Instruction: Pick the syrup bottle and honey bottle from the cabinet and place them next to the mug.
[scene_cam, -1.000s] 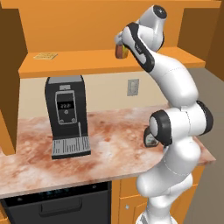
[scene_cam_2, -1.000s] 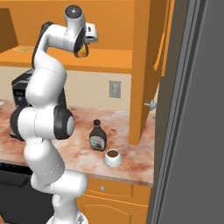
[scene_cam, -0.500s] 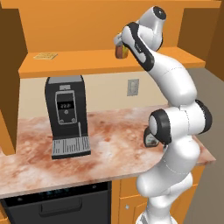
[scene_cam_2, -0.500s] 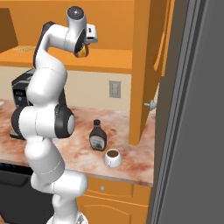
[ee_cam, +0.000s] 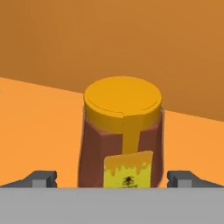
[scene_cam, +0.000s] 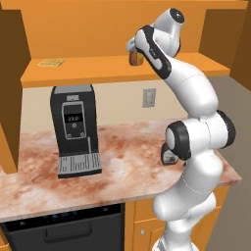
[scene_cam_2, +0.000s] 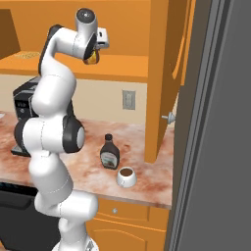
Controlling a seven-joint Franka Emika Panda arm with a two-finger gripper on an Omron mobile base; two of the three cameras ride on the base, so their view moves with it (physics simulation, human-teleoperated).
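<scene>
Gripper point(ee_cam: 112, 178) spread wide around honey bottle point(ee_cam: 121, 135) on cabinet point(scene_cam: 122, 68) shelf, nothing clamped.
Honey bottle upright between the two fingertips point(ee_cam: 41, 178), a gap on each side. Syrup bottle point(scene_cam_2: 110, 152) down on marble counter point(scene_cam_2: 142, 171), just beside white mug point(scene_cam_2: 126, 176). Coffee machine point(scene_cam: 74, 128) further left on the counter.

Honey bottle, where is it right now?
The short amber honey bottle with the yellow cap stands on the orange wooden cabinet shelf, between the open jaws in the hand view.
</scene>
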